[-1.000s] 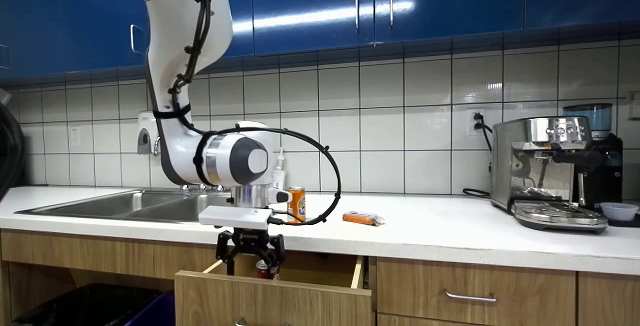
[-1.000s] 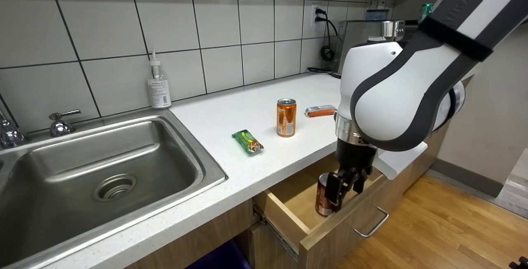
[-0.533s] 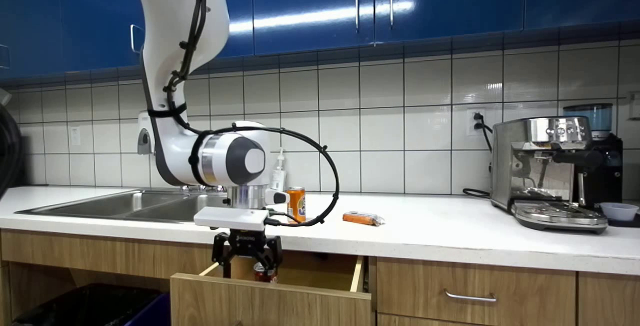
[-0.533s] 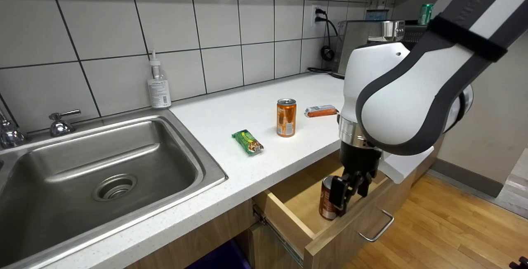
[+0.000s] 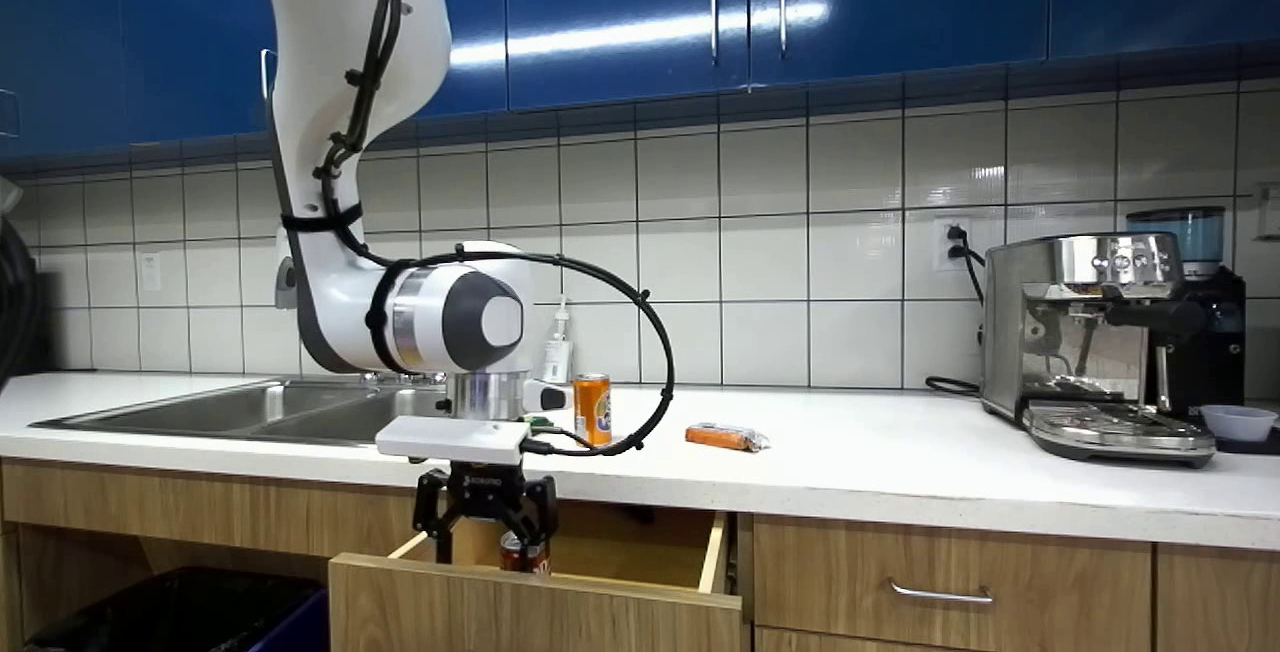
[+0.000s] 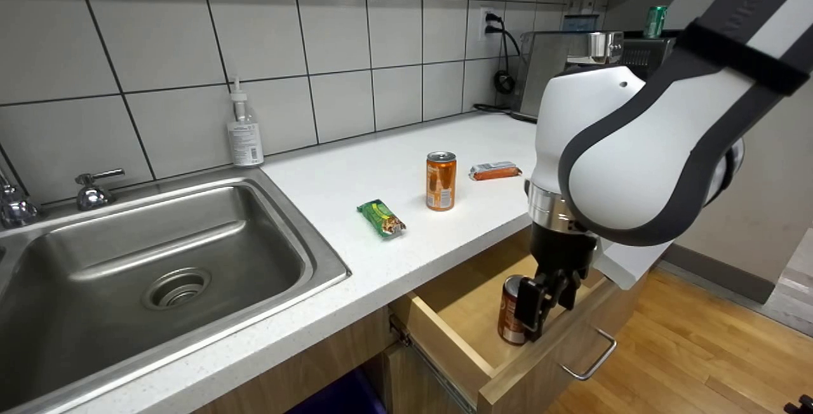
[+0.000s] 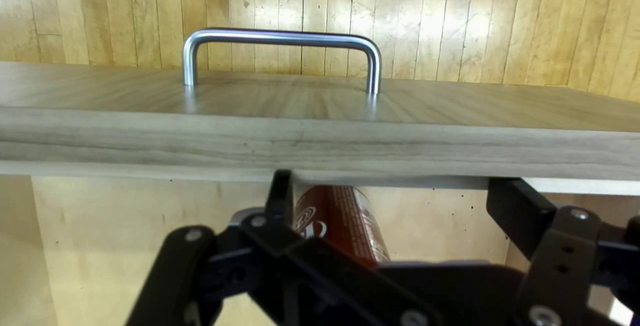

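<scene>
A tiled wall (image 5: 760, 262) backs the counter (image 5: 870, 437), and the arm (image 6: 635, 179) reaches down before it. A steel sink (image 6: 241, 274) is set into the counter; below, the drawer (image 5: 540, 612) stands pulled out. The gripper (image 7: 394, 181) points down into it, just inside its front (image 7: 320, 148) — fingers (image 7: 517, 211) spread apart (whether they touch the front cannot be told). A pump bottle (image 6: 245, 141) stands by the sink's corner, near the wall. In the drawer a red can (image 7: 340, 221) stands upright, just beside one finger — overlapped by it in the wrist view. On the counter an orange can (image 6: 441, 188) stands between a green bar (image 6: 381, 218) and an orange bar (image 6: 495, 172).
</scene>
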